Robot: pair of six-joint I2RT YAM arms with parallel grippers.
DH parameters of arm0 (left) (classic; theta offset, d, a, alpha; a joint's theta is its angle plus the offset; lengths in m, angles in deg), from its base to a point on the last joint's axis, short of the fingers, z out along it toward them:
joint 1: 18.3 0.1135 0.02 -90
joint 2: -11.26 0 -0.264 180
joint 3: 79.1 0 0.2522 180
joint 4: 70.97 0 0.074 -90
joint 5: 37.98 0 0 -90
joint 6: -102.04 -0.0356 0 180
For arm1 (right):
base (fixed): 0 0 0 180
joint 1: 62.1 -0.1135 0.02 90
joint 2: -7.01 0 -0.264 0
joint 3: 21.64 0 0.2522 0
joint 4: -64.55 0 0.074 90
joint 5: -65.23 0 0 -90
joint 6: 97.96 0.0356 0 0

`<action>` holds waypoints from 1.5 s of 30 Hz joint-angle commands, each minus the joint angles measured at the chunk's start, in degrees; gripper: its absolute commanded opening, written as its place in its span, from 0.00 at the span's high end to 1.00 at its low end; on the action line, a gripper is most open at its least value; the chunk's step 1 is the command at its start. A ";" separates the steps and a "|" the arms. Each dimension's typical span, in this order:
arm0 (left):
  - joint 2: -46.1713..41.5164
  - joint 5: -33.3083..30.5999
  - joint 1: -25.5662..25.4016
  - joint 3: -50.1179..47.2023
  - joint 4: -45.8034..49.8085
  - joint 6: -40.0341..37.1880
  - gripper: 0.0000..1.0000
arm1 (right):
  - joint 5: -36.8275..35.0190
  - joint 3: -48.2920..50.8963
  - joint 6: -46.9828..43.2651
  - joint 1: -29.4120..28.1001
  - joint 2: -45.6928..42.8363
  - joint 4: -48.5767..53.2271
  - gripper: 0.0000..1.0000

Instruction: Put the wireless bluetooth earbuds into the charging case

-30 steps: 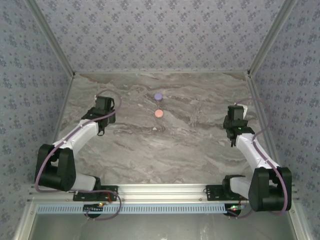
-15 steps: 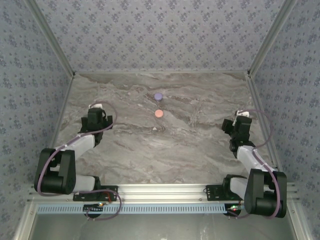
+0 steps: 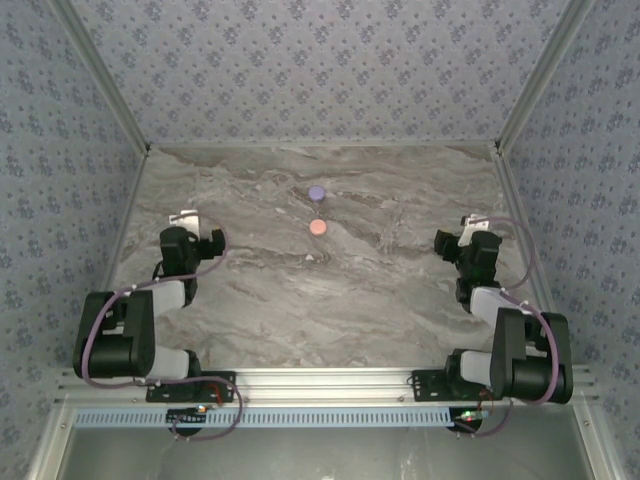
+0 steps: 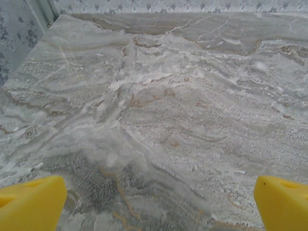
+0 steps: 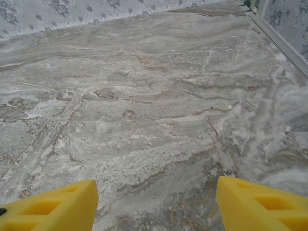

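Earbuds: too small to make out from above. One tiny pale speck [image 3: 308, 258] lay just on the near side of the pink case [image 3: 317, 228]; could not tell if it was a bud. Cases: 2 small round discs at ctr-rear of the marble table [image 3: 400, 300]. The purple case [image 3: 317, 193] sat farther back and the pink one just in front of it, apart, both flat. Lids open or closed: could not tell. L gripper [image 4: 156, 207]: yellow fingers [image 4: 30, 202] spread wide, bare marble btwn them, nothing held. It sat near the table's left edge, well apart from the cases. R gripper [image 5: 155, 207]: fingers also apart, nothing btwn them, near the right edge and well apart from the cases. Both arms [image 3: 120, 335] were folded close to their bases. Edges: patterned walls [image 3: 300, 70] at left, rear and right; a metal rail [image 3: 330, 382] ran along the near edge. Open room: wide bare marble btwn the grippers and all round both cases.
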 commanded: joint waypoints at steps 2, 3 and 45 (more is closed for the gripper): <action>2.59 4.10 0.48 -1.62 -8.82 -0.87 0.01 | 2.49 -0.21 -0.85 0.19 3.68 -7.37 0.31; 3.17 4.42 0.45 -2.13 -10.07 -0.96 0.01 | 2.63 -0.43 -0.85 0.20 4.47 -7.66 0.31; 7.54 -0.01 0.85 1.92 -6.31 1.00 0.01 | -2.12 -2.89 -4.98 -4.68 13.67 -10.65 0.00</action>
